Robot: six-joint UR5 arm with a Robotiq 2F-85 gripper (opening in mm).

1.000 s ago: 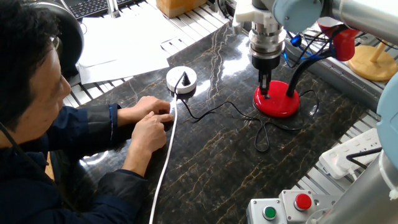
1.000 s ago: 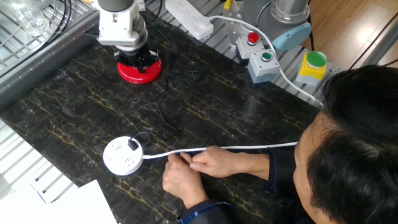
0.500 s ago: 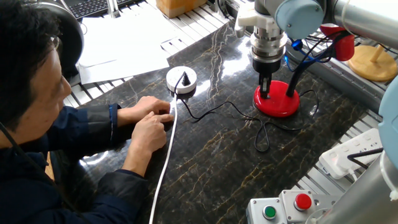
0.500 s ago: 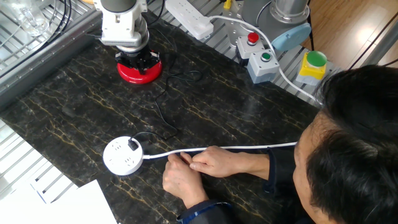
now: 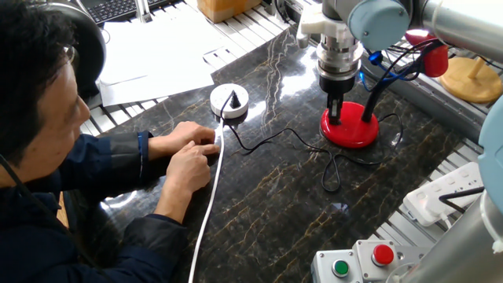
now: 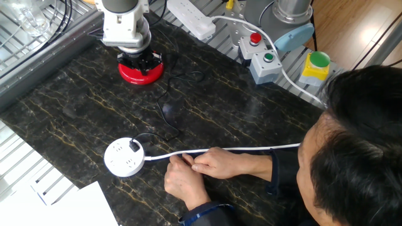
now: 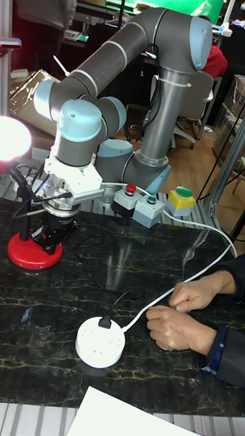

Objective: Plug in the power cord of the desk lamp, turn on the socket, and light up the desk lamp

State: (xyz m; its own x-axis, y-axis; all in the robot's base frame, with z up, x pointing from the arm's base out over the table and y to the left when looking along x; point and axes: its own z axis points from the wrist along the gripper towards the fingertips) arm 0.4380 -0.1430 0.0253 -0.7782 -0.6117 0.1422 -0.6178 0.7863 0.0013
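The desk lamp has a glossy red base [image 5: 354, 132] [image 6: 133, 75] [image 7: 26, 256], a black gooseneck and a red shade [image 5: 432, 55]. In the tall fixed view its shade [image 7: 7, 138] glows bright. My gripper [image 5: 335, 118] [image 6: 139, 63] [image 7: 52, 238] stands upright with its fingers shut, tips down on the base's top. The thin black power cord [image 5: 275, 137] [image 6: 164, 100] runs across the table to the round white socket [image 5: 229, 100] [image 6: 124, 157] [image 7: 100, 341]. Its black plug [image 5: 233, 100] [image 7: 106, 322] sits in the socket's top.
A person's hands [image 5: 189, 153] [image 6: 201, 166] [image 7: 184, 310] rest beside the socket's thick white cable on the table. A button box [image 5: 361, 263] [image 6: 260, 56], a rectangular power strip [image 5: 440, 192] [image 6: 188, 16], a wooden stand [image 5: 471, 79] and papers [image 5: 157, 55] ring the table.
My gripper has lowered slightly over the lamp base. A faint patch of light now shows on the dark tabletop. The hands and socket have not moved.
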